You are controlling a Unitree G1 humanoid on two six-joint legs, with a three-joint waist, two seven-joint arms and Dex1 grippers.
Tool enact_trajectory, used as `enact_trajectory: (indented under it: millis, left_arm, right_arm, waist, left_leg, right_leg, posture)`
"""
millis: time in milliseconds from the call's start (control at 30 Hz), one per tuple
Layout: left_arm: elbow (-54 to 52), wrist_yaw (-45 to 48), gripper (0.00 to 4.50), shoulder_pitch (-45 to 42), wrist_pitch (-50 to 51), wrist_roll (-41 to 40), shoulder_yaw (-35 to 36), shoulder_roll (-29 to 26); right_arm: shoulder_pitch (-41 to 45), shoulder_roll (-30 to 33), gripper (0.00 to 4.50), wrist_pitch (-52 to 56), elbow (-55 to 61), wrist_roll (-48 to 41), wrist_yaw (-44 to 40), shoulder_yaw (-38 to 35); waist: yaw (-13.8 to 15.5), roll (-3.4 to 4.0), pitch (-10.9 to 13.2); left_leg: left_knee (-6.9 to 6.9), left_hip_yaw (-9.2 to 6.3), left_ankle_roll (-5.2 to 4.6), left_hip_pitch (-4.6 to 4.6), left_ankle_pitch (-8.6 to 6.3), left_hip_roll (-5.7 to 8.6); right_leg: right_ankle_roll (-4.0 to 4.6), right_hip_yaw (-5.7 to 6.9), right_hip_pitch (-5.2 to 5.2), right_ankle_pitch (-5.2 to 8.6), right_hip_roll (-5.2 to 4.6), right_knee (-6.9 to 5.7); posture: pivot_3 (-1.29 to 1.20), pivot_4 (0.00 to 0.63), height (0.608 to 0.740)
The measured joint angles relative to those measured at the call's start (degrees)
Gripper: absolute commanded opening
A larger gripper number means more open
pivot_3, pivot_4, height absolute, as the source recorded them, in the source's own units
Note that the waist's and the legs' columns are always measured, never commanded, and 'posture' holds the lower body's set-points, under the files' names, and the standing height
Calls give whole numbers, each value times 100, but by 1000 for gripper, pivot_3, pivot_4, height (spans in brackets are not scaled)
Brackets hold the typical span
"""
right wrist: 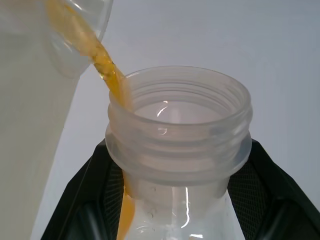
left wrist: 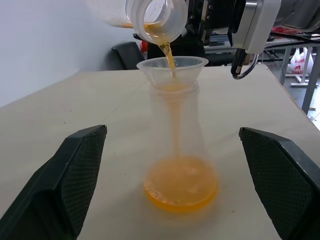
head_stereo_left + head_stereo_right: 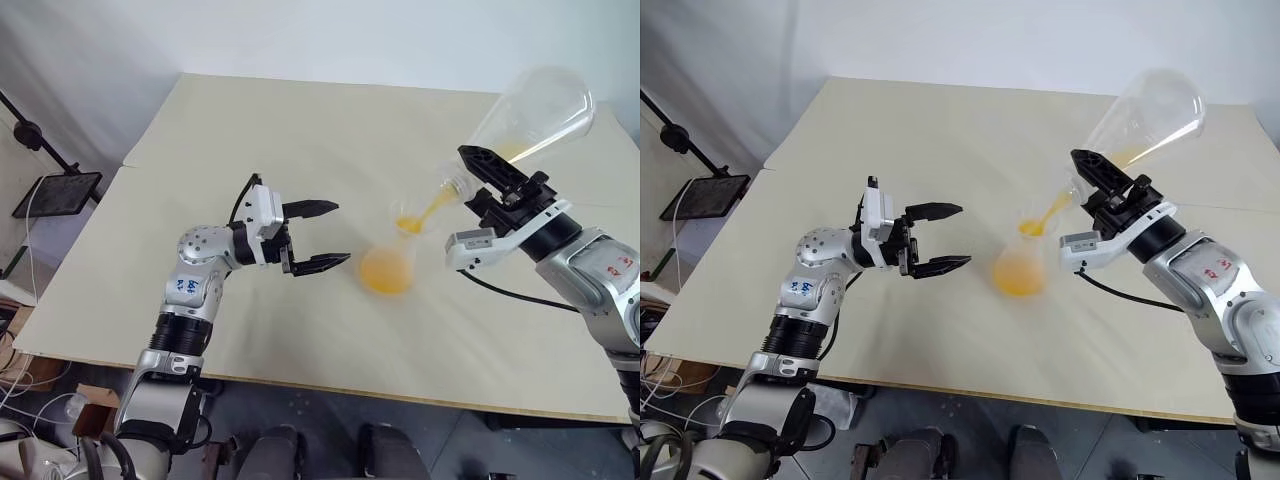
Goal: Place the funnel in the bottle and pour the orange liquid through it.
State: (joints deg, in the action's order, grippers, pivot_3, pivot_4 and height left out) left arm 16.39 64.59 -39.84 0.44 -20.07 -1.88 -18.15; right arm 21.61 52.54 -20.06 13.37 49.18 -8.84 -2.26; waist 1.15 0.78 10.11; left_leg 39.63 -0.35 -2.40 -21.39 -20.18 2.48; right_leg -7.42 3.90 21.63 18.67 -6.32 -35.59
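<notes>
Near table centre, keep tilted flask (image 3: 535, 115), clamped at its neck in right gripper (image 3: 487, 180), streaming orange liquid (image 2: 170, 52) squarely into funnel (image 2: 172, 67) atop bottle (image 2: 180, 150); left gripper (image 3: 315, 235) wide open, empty, just left.

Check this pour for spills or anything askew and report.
Nothing stands out. The funnel sits upright in the bottle, the orange liquid streams from the tilted flask held by the right gripper into it, and the table shows no spill.
</notes>
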Motion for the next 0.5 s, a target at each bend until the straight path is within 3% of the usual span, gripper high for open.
enact_trajectory:
  millis: [500]
  left_arm:
    - [0, 1, 4500, 0, 0, -3, 0, 19]
  right_arm:
    - [0, 0, 2424, -12, 0, 57, 60, 0]
  waist:
    - [0, 0, 0]
  left_leg:
    - [0, 0, 0, 0, 0, 0]
  right_leg:
    - [0, 0, 0, 0, 0, 0]
  posture:
    - [0, 150, 740]
